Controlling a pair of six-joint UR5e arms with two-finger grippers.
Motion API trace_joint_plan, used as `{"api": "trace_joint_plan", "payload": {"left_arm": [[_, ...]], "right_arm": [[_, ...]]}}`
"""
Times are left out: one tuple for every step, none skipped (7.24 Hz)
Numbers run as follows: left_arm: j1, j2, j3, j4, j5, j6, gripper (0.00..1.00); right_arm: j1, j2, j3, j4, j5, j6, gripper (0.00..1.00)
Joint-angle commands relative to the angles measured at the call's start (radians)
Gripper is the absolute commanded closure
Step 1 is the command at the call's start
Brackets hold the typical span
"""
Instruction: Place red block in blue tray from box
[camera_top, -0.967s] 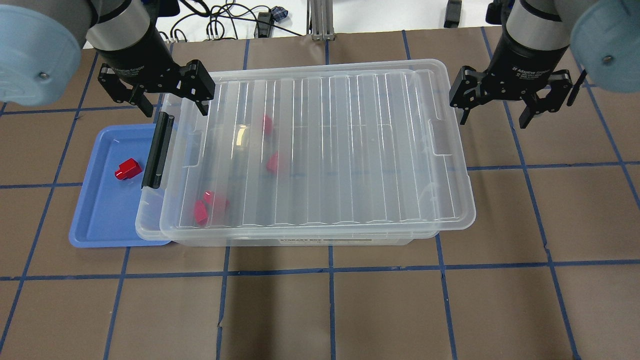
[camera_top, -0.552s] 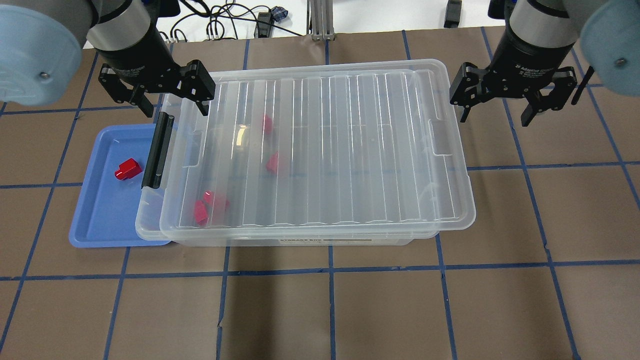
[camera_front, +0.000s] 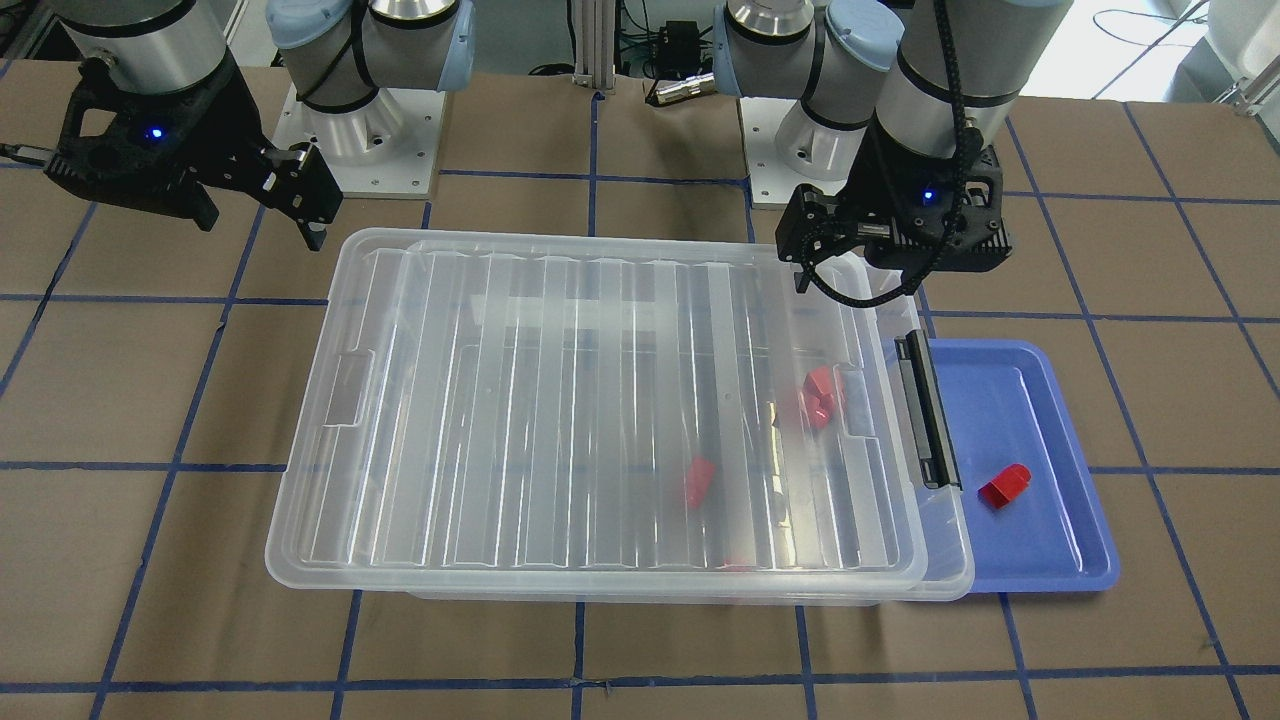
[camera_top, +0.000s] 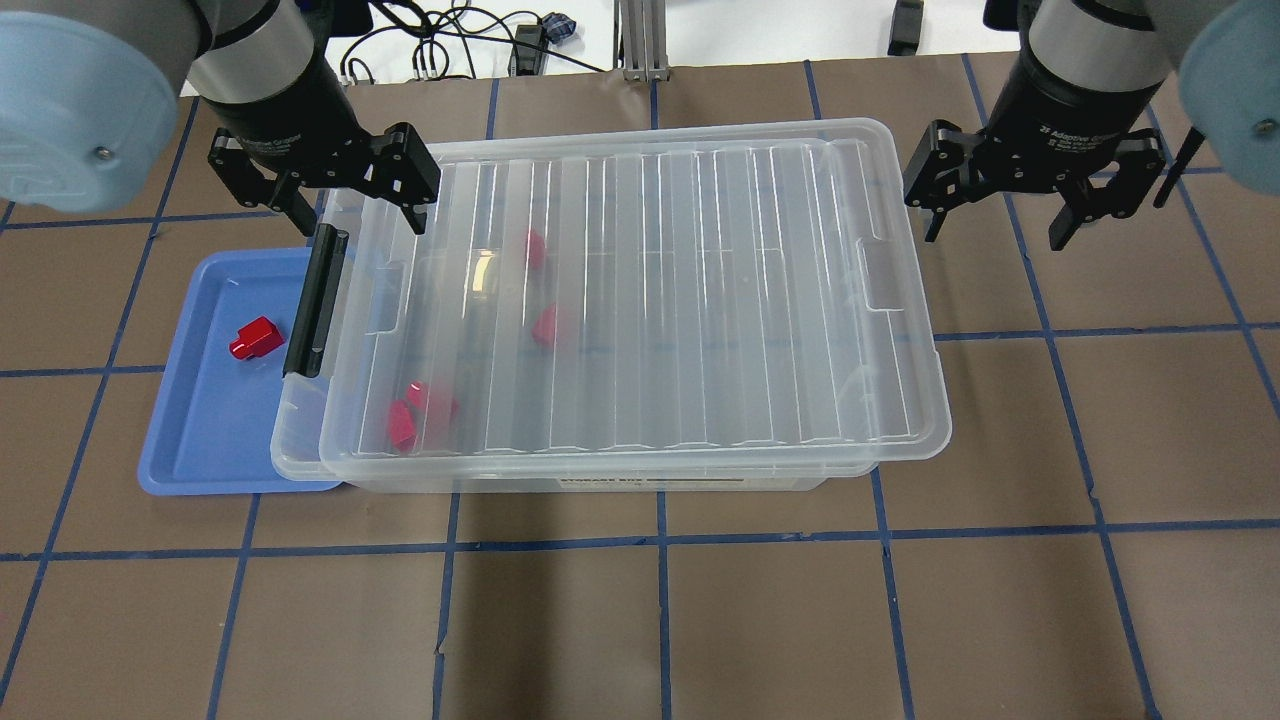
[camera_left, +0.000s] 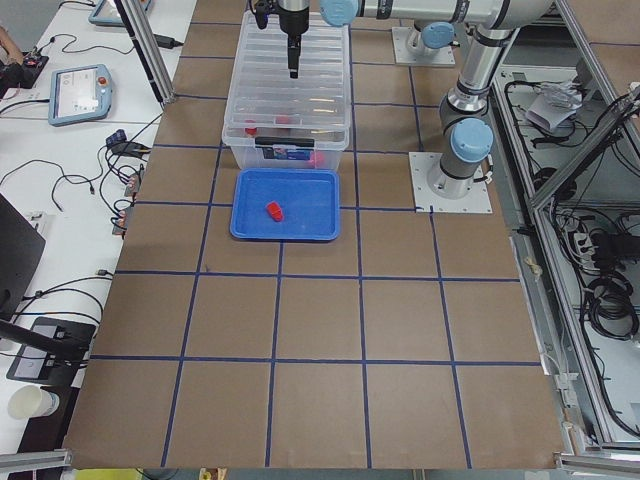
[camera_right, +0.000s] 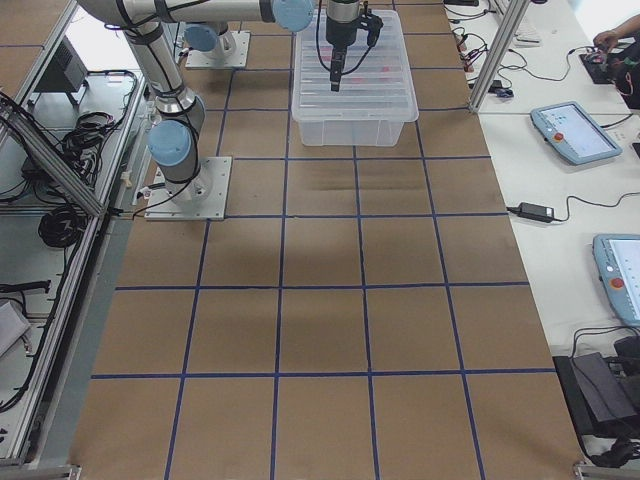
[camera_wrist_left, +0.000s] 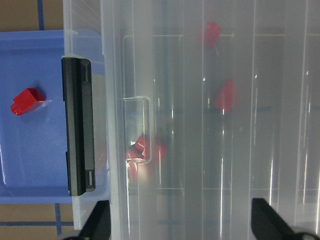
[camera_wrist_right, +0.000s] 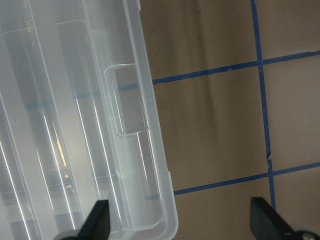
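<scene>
- The red block (camera_top: 256, 338) lies on the floor of the blue tray (camera_top: 215, 440), clear of the rim. It is just beside the black latch (camera_top: 316, 300) of the box (camera_top: 905, 405) but does not touch it.
- The left end effector (camera_top: 360, 225) hangs in the air over the latch end of the box. The block lies below it and off to its outer side, beyond the latch, with a plain gap between them.
- In the left wrist view the block sits at the picture's left edge, on the far side of the latch from the two fingertips (camera_wrist_left: 99, 220).
- The left end effector's fingers are spread wide. They hold nothing and touch neither the box, the tray nor the block.
- The right end effector (camera_top: 995, 235) hovers above the bare tabletop (camera_top: 700, 620) just off the opposite end of the box. The whole box lies between it and the block.
- Its fingers are also spread wide and empty, and they touch nothing.
- The ribbed lid (camera_top: 700, 290) lies on the box, and the box's own rim shows past it at the latch end.
- That end of the box covers the tray's inner edge in the overhead view.
- Other red pieces (camera_top: 420, 410) show through the lid inside the box: a clump near the latch end and two single ones further in.
</scene>
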Motion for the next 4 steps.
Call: {"api": "trace_joint_plan", "payload": {"left_arm": [[-0.001, 0.007, 0.000, -0.001, 0.002, 0.002, 0.00], [-0.001, 0.011, 0.000, -0.001, 0.000, 0.002, 0.00], [-0.004, 0.005, 0.000, -0.001, -0.001, 0.002, 0.00], [-0.004, -0.001, 0.000, -0.001, -0.001, 0.002, 0.00]], "right_arm": [[0.000, 0.007, 0.007, -0.003, 0.000, -0.013, 0.00], [0.000, 0.009, 0.007, -0.003, 0.003, -0.013, 0.00], [0.000, 0.010, 0.007, -0.001, 0.002, -0.013, 0.00], [0.000, 0.012, 0.007, -0.004, 0.003, -0.011, 0.00]]}}
